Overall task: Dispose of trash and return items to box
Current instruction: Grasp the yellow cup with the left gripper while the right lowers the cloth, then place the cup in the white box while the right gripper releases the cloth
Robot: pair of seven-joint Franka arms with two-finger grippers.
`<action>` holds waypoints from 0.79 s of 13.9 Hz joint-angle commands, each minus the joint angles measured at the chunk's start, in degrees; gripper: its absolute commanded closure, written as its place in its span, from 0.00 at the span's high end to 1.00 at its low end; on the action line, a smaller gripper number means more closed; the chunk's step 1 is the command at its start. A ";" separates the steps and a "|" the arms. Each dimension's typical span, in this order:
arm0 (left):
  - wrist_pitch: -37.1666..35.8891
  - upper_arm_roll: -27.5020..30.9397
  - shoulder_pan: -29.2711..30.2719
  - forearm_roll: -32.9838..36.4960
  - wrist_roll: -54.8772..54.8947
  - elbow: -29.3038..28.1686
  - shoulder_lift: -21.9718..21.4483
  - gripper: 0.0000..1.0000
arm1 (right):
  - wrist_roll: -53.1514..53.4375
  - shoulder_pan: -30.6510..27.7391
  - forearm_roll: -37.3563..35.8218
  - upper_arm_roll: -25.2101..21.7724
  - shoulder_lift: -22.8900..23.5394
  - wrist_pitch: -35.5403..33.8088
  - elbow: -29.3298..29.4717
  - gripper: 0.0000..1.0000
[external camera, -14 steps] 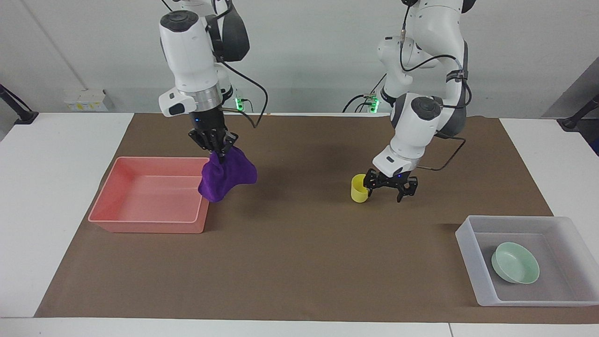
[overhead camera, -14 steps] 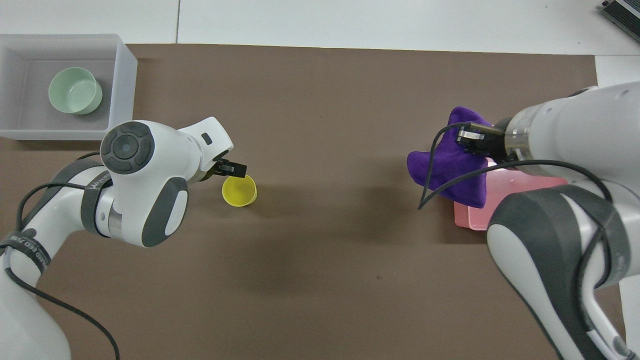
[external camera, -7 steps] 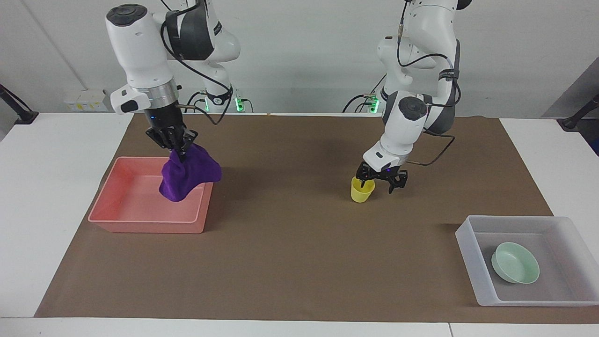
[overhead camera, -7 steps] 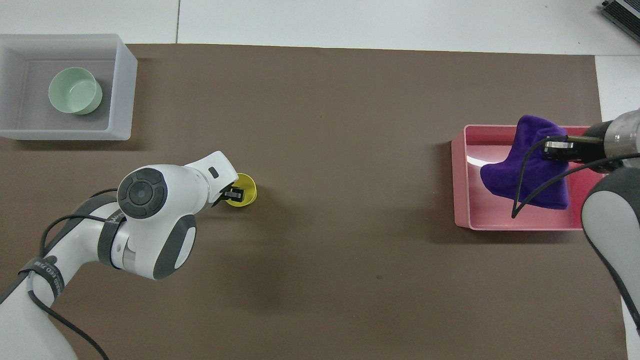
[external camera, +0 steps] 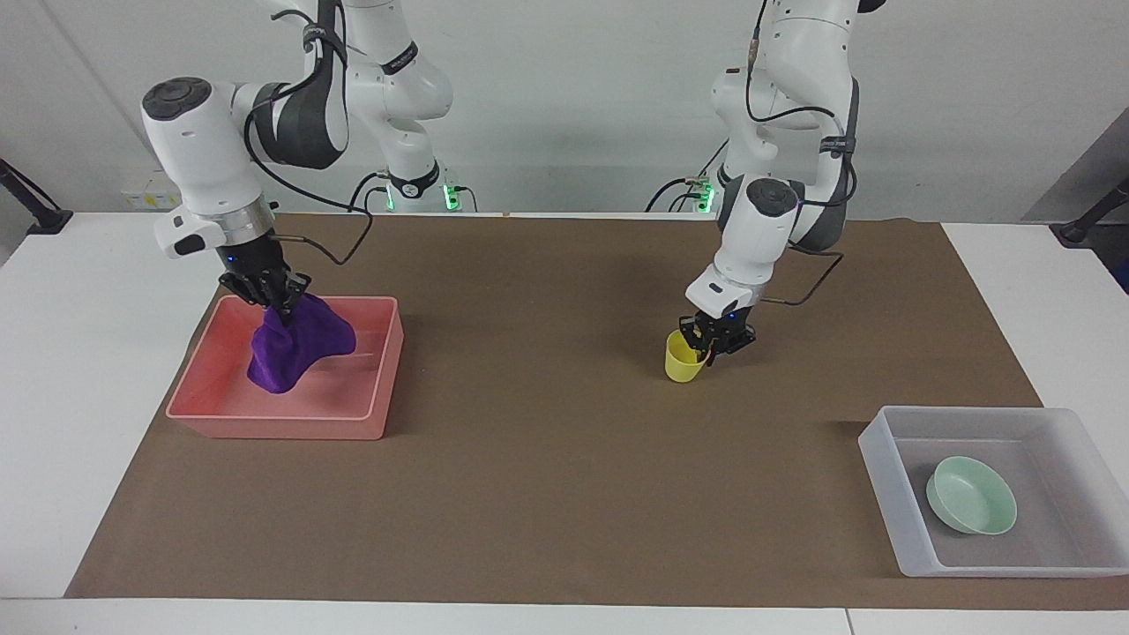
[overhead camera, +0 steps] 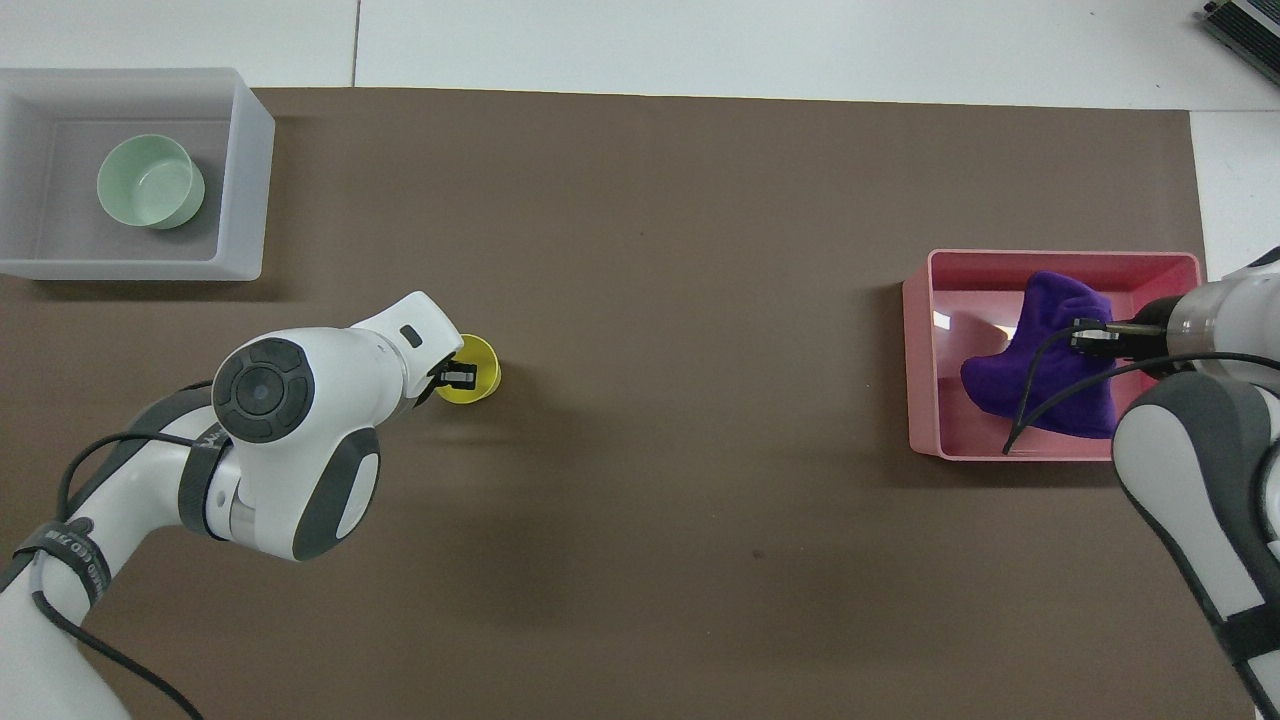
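Moved: right gripper (external camera: 280,306) has carried the purple cloth (external camera: 295,350) from beside the pink bin's corner to over its inside; left gripper (external camera: 711,342) has closed in on the yellow cup (external camera: 684,357).
Right gripper: clamped on the top of the cloth, which hangs down into the pink bin (external camera: 385,366), its lower end at or near the floor.
Left gripper: fingers pinched on the cup's rim, one inside, one outside; cup stands on the mat.
Green bowl (external camera: 970,495): in the clear box (external camera: 880,459), toward the left arm's end of the table.
Cup to box: well apart, with bare mat between them.
Bin edges: cloth sits toward the wall nearer the robots; the rest of the bin floor is open.
Open room: the wide middle of the mat, between cup and bin, holds nothing.
Surface: brown mat (external camera: 564,459) over a white table (external camera: 97,370), white showing at both ends.
Room: pale wall above the arm bases; cables loop from both wrists.
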 commanded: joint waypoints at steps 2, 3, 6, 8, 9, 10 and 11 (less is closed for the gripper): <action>-4.79 0.36 4.91 1.04 -0.58 5.04 -1.50 0.00 | -0.93 -1.19 0.25 0.72 1.42 6.20 -4.46 0.16; -4.70 0.45 7.44 1.04 -0.14 6.62 -0.98 0.00 | -0.75 -1.19 0.25 0.72 1.60 6.21 -4.55 0.35; -4.79 0.36 14.83 1.04 4.77 12.68 1.30 0.00 | -0.58 -1.10 0.25 0.72 1.95 5.86 -4.21 1.00; -5.14 0.36 18.88 1.04 5.83 18.04 3.58 0.00 | -0.58 -0.66 0.25 0.64 1.61 5.16 -3.33 1.00; -7.75 0.27 20.98 1.04 5.92 21.98 5.25 0.00 | -0.49 -0.49 0.25 0.72 1.08 4.03 -2.63 1.00; -11.08 0.27 23.09 1.13 7.23 25.94 7.01 0.00 | -0.40 -0.40 0.25 0.90 0.55 1.67 -1.14 1.00; -13.12 0.27 24.86 1.13 9.94 29.54 8.76 0.00 | -0.31 -0.31 0.25 1.16 0.20 -1.49 1.13 1.00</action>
